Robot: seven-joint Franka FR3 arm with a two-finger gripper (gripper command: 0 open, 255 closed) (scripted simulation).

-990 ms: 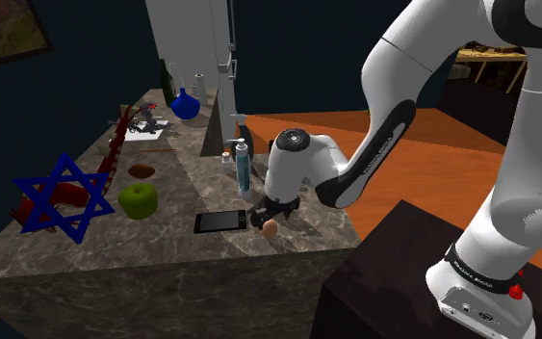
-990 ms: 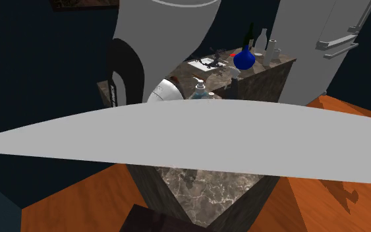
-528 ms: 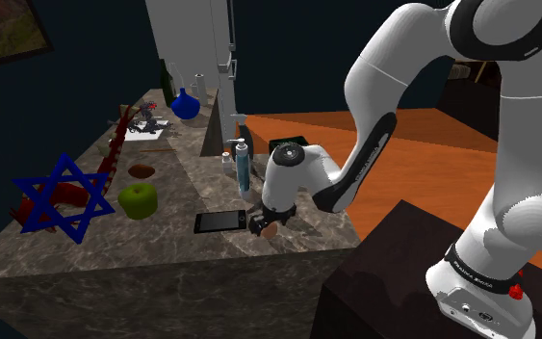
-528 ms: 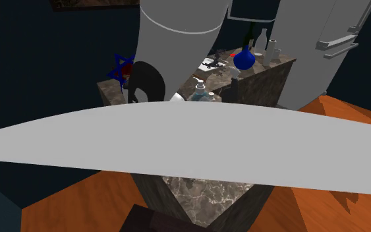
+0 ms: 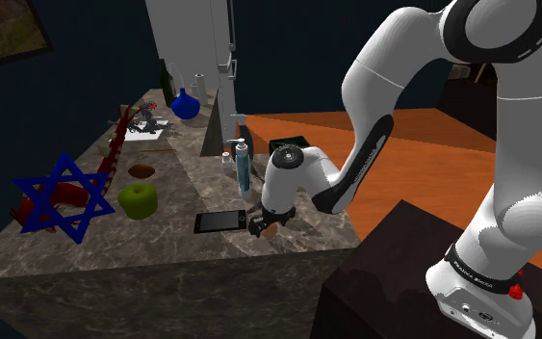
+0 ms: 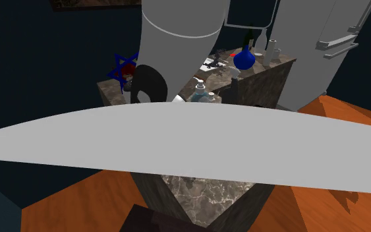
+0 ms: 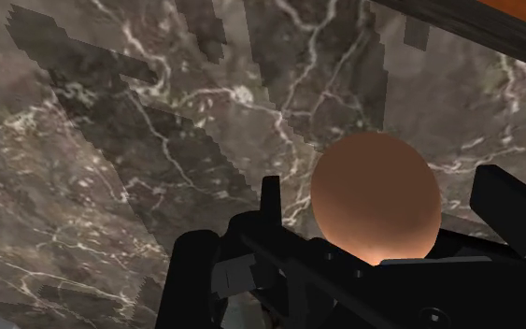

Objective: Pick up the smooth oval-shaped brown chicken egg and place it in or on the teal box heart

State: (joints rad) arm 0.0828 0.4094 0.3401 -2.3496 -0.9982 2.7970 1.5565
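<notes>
The brown egg [image 7: 375, 194] lies on the marble counter [image 5: 177, 250], close to its front corner. My black gripper [image 7: 388, 207] is down over it, open, one finger on each side, and a thin gap shows between each finger and the shell. In the shoulder view the gripper [image 5: 264, 227] stands on the counter with the egg [image 5: 271, 230] peeking out between the fingers. A dark teal flat thing [image 5: 291, 142] shows just behind the wrist; I cannot tell whether it is the heart box.
A black phone [image 5: 220, 221] lies beside the gripper, and a soap dispenser [image 5: 243, 164] stands just behind it. Farther along the counter are a green apple [image 5: 139, 200], a blue star [image 5: 59, 195] and a blue flask [image 5: 185, 104]. The arm's grey link [image 6: 177, 145] blocks the second exterior view.
Over the last second the arm swung in and the gripper sank from just above the egg down around it. Since half a second ago hardly anything has moved.
</notes>
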